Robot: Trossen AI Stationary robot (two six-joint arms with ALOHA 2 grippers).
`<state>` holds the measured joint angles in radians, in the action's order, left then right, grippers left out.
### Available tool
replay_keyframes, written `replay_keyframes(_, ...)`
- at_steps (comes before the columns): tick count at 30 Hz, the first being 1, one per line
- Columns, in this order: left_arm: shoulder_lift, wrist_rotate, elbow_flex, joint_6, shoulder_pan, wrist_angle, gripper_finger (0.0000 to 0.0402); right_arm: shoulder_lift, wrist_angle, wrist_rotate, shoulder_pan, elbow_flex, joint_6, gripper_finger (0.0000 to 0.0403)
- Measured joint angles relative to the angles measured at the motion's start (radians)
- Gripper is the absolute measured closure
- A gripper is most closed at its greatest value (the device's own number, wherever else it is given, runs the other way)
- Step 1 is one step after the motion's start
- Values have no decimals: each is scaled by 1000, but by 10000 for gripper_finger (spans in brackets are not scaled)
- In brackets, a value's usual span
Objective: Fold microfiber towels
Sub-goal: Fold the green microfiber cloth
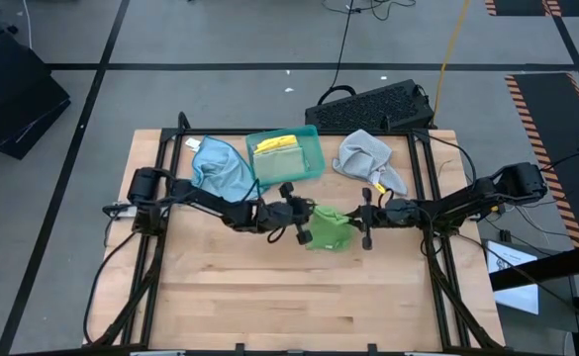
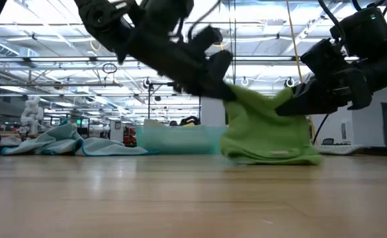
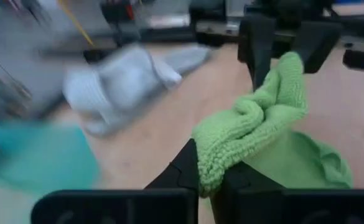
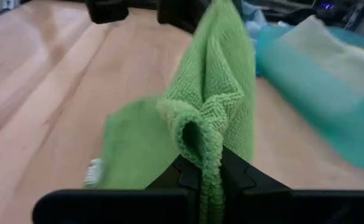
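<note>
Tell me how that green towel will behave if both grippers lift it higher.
Probably floppy: the green towel already sags between the left gripper and right gripper. It looks light and thin. Its fuzzy weave should resist slipping out.

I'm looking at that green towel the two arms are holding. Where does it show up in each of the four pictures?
High view: green towel at table centre, between the left gripper and right gripper.
Low view: green towel right of centre, hanging down onto the table.
Left wrist view: green towel pinched at the bottom, stretching to the far gripper.
Right wrist view: green towel at centre, rising from the fingers.
Shared landmark: the teal tray, behind the towel.
</note>
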<state>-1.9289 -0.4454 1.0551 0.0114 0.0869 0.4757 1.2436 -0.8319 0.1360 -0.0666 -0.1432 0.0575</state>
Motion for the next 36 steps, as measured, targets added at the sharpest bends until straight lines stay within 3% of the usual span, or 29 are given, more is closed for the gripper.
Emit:
replay_keyframes(4, 0, -71, 7, -267, 26, -11, 384, -1, -8, -9, -1, -1, 43, 389)
replay_keyframes(10, -2, -25, 7, -144, 37, -133, 395, 0, -2, -22, -4, -1, -18, 389)
replay_keyframes(16, 15, 311, 12, -52, 139, -35, 392, 0, -184, -312, -55, 0, -315, 389)
replay_keyframes(18, 31, 376, 23, -18, 188, 19, 396, 0, -270, -344, -111, -1, -409, 389)
replay_keyframes(22, 49, 375, 64, 0, 268, 95, 391, 0, -323, -275, -247, -36, -493, 389)
replay_keyframes(26, 59, 235, 97, 0, 298, -35, 392, 0, -199, -211, -299, -67, -529, 389)
replay_keyframes(31, 30, 79, 95, 115, 252, -246, 391, 0, 12, -109, -291, -69, -394, 389)
replay_keyframes(36, -32, 62, 95, 174, 200, -302, 387, 0, 172, 47, -257, -69, -221, 389)
